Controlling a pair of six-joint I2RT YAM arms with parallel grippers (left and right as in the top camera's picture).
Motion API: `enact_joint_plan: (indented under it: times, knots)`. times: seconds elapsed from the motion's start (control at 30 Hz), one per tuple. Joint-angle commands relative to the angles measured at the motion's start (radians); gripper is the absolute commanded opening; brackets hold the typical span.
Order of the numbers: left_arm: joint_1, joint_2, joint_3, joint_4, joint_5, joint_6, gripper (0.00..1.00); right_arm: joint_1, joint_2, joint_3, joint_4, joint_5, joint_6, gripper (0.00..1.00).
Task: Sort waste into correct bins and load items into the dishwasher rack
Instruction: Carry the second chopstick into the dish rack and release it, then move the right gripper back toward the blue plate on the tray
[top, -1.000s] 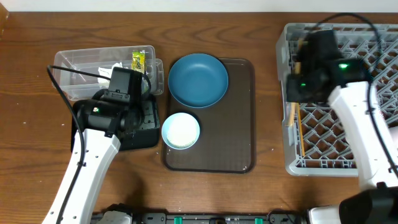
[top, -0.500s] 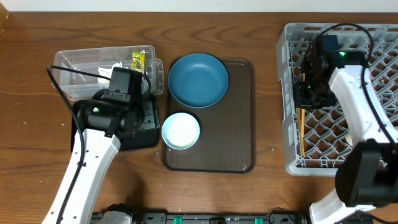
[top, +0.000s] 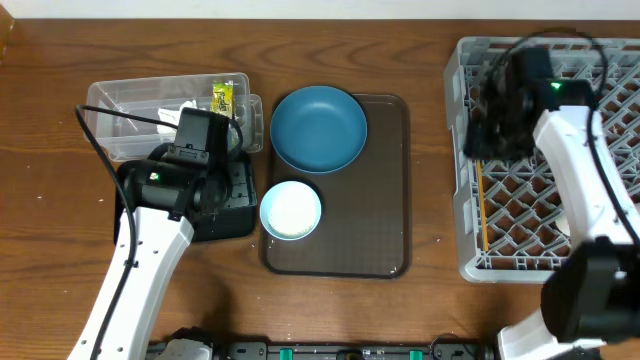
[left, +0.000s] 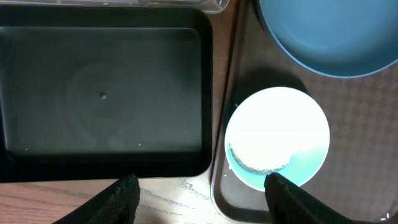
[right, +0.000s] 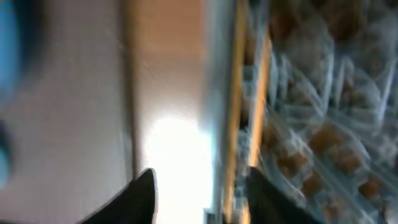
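Note:
The clear tub (top: 130, 100) holds the yellow-green snack wrapper (top: 222, 97) and the white tissue (top: 185, 108). The black tray (left: 102, 99) lies below it, under my left gripper (left: 205, 202), which is open and empty and hovers over the table between that tray and the white bowl (left: 277, 134). The bowl holds rice grains (left: 258, 166). The blue dish (top: 318, 128) sits behind the bowl. My right gripper (right: 202, 199) is open over the left edge of the grey rack (top: 560, 60). The chopsticks (top: 480, 205) lie in the rack; they also show in the blurred right wrist view (right: 239, 112). The cups are out of view.
The blue dish and white bowl rest on a brown serving tray (top: 370, 210) in the middle of the table. My left arm (top: 150, 240) runs from the front edge across the black tray. Bare wood lies between the brown tray and the rack.
My right gripper moved further over the rack, then back toward its left edge. The chopsticks shifted slightly inward from the rack's left wall. The left arm has not moved.

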Motion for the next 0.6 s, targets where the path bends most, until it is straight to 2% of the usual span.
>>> enact_joint_plan:
  times: [0.0,0.2,0.37,0.57]
  knots:
    - [0.003,0.0,0.008,-0.002,-0.008,0.01,0.68,0.062,-0.064,0.042,0.104,-0.154,-0.006,0.54]
    - [0.003,0.0,0.007,-0.003,-0.008,0.01,0.68,0.216,-0.007,0.04,0.294,-0.134,0.015,0.58]
    - [0.003,0.0,0.007,-0.003,-0.008,0.01,0.68,0.319,0.102,0.04,0.374,-0.024,0.098,0.62]
    - [0.003,0.0,0.007,-0.003,-0.008,0.01,0.68,0.384,0.259,0.04,0.452,-0.01,0.172,0.63]
